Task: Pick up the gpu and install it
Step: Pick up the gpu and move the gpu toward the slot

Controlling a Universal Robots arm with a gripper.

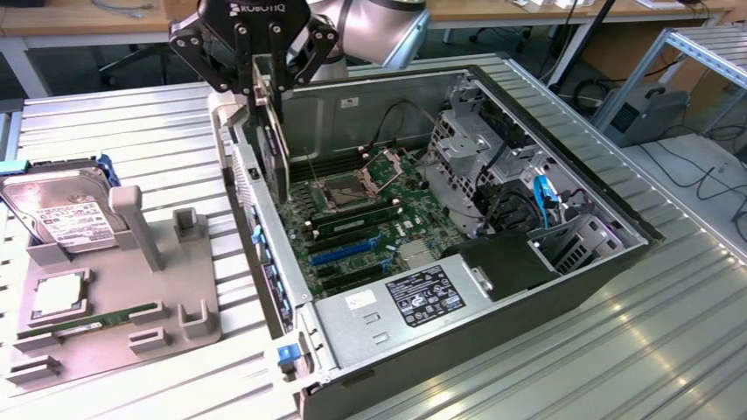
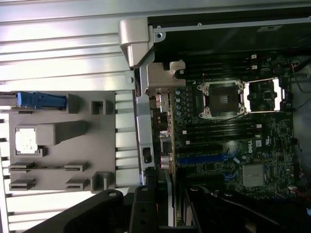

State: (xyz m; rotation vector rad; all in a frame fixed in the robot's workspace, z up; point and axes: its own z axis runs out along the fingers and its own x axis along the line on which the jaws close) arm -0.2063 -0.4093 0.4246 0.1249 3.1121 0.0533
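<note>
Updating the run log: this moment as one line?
fingers: closed on gpu | gpu: upright, lower end in open case | seated: cannot tell

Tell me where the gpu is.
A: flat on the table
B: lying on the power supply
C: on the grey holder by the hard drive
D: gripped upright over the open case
D: the gripper clamps the gpu by its top edge, and the card hangs upright just inside the open case.
</note>
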